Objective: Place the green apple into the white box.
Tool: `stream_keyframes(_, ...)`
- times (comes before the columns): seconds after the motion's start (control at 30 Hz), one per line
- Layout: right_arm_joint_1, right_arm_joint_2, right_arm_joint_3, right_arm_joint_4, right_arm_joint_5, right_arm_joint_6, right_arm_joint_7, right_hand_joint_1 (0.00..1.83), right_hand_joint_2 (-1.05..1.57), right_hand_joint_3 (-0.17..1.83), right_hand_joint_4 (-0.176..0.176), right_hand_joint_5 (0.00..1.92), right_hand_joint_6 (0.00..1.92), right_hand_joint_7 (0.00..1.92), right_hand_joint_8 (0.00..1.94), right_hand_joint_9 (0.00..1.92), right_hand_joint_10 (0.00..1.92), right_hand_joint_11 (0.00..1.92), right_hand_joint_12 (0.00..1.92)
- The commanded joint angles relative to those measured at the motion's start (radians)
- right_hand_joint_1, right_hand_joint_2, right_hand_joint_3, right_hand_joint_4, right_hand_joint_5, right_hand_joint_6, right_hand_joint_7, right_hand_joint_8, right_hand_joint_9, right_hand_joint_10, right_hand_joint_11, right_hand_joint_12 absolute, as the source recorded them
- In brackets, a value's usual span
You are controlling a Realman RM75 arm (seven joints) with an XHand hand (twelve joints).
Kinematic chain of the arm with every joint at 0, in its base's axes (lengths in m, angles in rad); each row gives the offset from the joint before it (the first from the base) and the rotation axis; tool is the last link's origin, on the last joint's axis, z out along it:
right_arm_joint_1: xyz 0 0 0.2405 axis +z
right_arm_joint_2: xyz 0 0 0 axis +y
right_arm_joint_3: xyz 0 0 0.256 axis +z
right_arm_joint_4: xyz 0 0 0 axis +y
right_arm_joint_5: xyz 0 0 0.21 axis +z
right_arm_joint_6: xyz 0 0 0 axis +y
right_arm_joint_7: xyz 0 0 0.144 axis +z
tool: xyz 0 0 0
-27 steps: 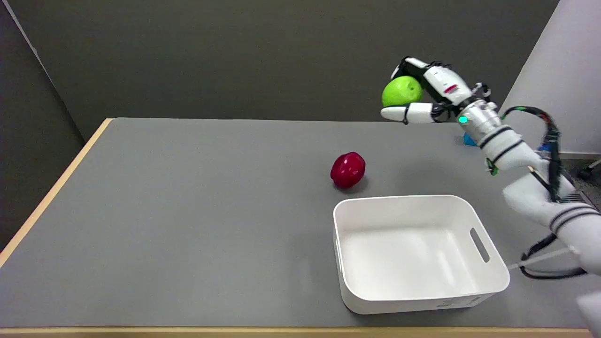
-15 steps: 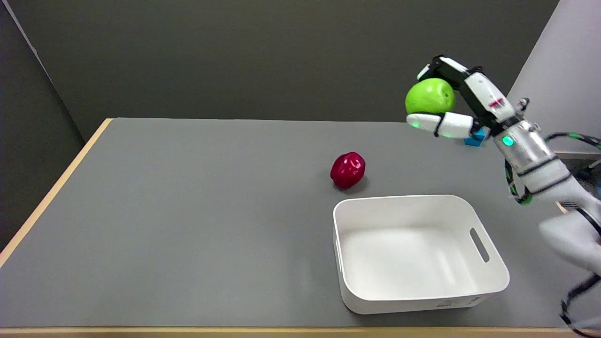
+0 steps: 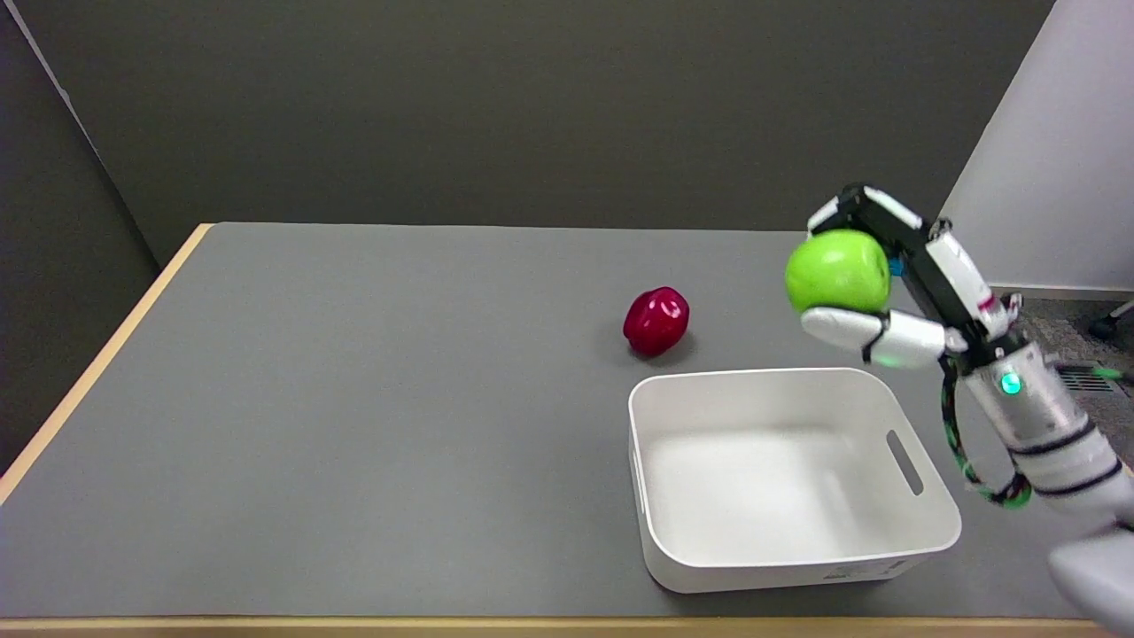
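My right hand [image 3: 895,283] grips the green apple [image 3: 836,270] in the air, with fingers over its top and the thumb under it. The apple hangs above the far right rim of the white box [image 3: 930,483]. The box stands empty near the table's front right, open side up, with a handle slot in its right wall.
A red apple [image 3: 656,321] lies on the grey table [image 3: 354,399] just beyond the box's far left corner. A small blue object [image 3: 897,266] shows behind the hand's fingers. The table's left edge is wooden, and a white wall panel stands at the far right.
My right hand has carried the green apple slightly up and to the right, nearer the camera, from above the table's far edge to over the box's far right rim.
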Motion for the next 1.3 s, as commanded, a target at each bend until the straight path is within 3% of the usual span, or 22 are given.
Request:
stream_keyframes(0.03, -0.110, -0.022, -0.223, -0.239, 0.184, 0.254, 0.111, 1.13, 1.16, 0.43, -0.176, 0.54, 1.68, 0.60, 1.74, 0.88, 1.92, 0.64, 1.92)
stream_keyframes(0.53, -0.057, -0.032, -0.270, -0.377, 0.257, 0.299, 0.113, 1.12, 1.16, 0.46, -0.176, 0.52, 1.72, 0.58, 1.77, 0.83, 1.92, 0.51, 1.92)
stream_keyframes(0.6, -0.041, -0.036, -0.284, -0.397, 0.271, 0.340, 0.126, 1.13, 1.22, 0.31, -0.176, 0.53, 1.67, 0.59, 1.71, 0.75, 1.92, 0.40, 1.92)
stream_keyframes(0.63, -0.026, -0.038, -0.297, -0.413, 0.281, 0.376, 0.147, 1.07, 1.07, 0.49, -0.088, 0.50, 1.44, 0.61, 1.43, 0.70, 1.70, 0.37, 1.82)
stream_keyframes(0.67, -0.016, -0.039, -0.306, -0.424, 0.286, 0.395, 0.164, 0.99, 0.85, 0.80, 0.039, 0.46, 1.13, 0.64, 1.05, 0.65, 1.38, 0.35, 1.67)
stream_keyframes(0.7, -0.003, -0.041, -0.312, -0.435, 0.288, 0.420, 0.186, 0.94, 0.77, 0.90, 0.087, 0.43, 0.99, 0.63, 0.85, 0.59, 1.22, 0.32, 1.57)
stream_keyframes(0.77, 0.019, -0.042, -0.321, -0.453, 0.289, 0.466, 0.231, 0.89, 0.75, 0.91, 0.093, 0.39, 0.89, 0.54, 0.67, 0.46, 1.07, 0.23, 1.41)
stream_keyframes(0.8, 0.026, -0.043, -0.324, -0.457, 0.289, 0.482, 0.249, 0.75, 0.67, 0.96, 0.084, 0.30, 0.66, 0.34, 0.47, 0.22, 0.80, 0.07, 1.18)
stream_keyframes(0.83, 0.030, -0.043, -0.325, -0.459, 0.287, 0.496, 0.263, 0.68, 0.64, 0.99, 0.079, 0.26, 0.55, 0.24, 0.38, 0.11, 0.67, 0.00, 1.08)
stream_keyframes(0.9, 0.033, -0.043, -0.325, -0.459, 0.285, 0.517, 0.274, 0.67, 0.62, 0.96, 0.075, 0.24, 0.52, 0.19, 0.35, 0.04, 0.59, 0.00, 1.01)
stream_keyframes(1.0, 0.033, -0.043, -0.324, -0.456, 0.287, 0.539, 0.276, 0.58, 0.63, 0.83, 0.070, 0.23, 0.42, 0.10, 0.23, 0.00, 0.30, 0.00, 0.84)
stream_keyframes(1.1, 0.028, -0.043, -0.321, -0.456, 0.287, 0.552, 0.276, 0.49, 0.58, 0.87, 0.071, 0.14, 0.42, 0.01, 0.14, 0.00, 0.02, 0.00, 0.73)
stream_keyframes(1.3, 0.028, -0.043, -0.325, -0.457, 0.288, 0.561, 0.290, 0.46, 0.60, 0.74, 0.065, 0.15, 0.31, 0.00, 0.04, 0.00, 0.00, 0.00, 0.61)
